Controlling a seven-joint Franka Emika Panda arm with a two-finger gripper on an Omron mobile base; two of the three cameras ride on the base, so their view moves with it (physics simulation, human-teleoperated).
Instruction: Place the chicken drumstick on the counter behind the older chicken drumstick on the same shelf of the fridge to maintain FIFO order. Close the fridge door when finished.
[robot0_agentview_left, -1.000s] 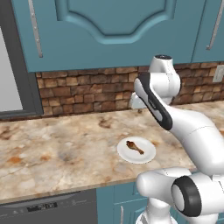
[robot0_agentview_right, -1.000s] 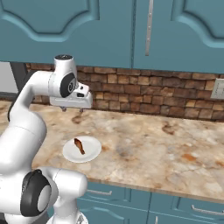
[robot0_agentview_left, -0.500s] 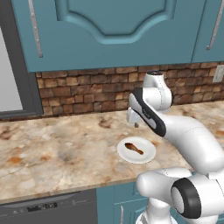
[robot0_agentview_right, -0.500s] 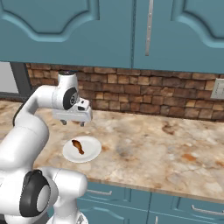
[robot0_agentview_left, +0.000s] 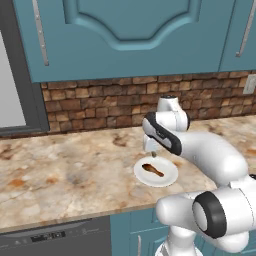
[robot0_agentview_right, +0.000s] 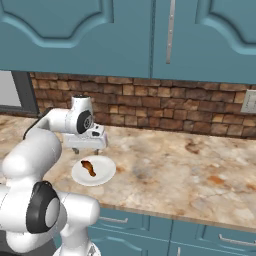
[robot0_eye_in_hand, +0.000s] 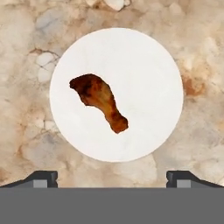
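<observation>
the chicken drumstick (robot0_eye_in_hand: 99, 101) lay on a round white plate (robot0_eye_in_hand: 153, 65), and the plate rested flat on the counter (robot0_agentview_left: 65, 170) close to its near edge. the drumstick was dark reddish-brown, with its thin bone end pointing toward the near right in the left base view. the gripper (robot0_agentview_right: 86, 149) hung just above the far rim of the plate, pointing down, apart from the meat. its two fingertips (robot0_eye_in_hand: 43, 177) stood wide apart with nothing between them; the jaws were released. a brick backsplash (robot0_agentview_right: 165, 107) ran along the far side of the counter, with teal wall cabinets (robot0_agentview_left: 130, 35) above it.
</observation>
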